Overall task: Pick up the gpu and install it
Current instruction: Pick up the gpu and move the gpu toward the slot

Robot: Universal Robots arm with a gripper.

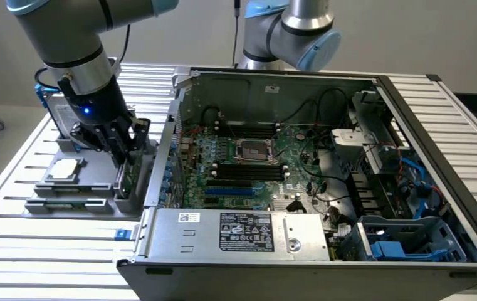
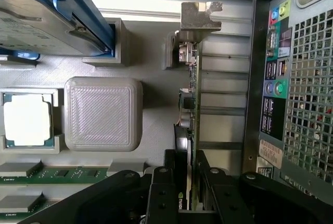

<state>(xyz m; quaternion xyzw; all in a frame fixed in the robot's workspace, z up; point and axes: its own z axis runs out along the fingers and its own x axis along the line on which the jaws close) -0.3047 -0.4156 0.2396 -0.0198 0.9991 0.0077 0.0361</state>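
Since my black fingers point(image 2: 166, 193) cover the near end of the gpu point(image 2: 195, 104), I cannot see how much of the card lies behind them. My gripper point(image 2: 188, 162) is clenched on it, one jaw against the cooler face and the other against the green board. The card runs edge-on away from the jaws to its silver bracket point(image 2: 200, 15), standing in the grey holder point(image 2: 151, 104). Whether its lower edge sits in a slot is hidden. In the exterior view the gripper point(image 1: 120, 153) masks most of the gpu point(image 1: 125, 180), just beside the open computer case point(image 1: 439, 125). A processor point(image 2: 26, 120), memory sticks point(image 2: 52, 174) and a blue-framed hard drive point(image 2: 41, 15) lie further off on the holder.
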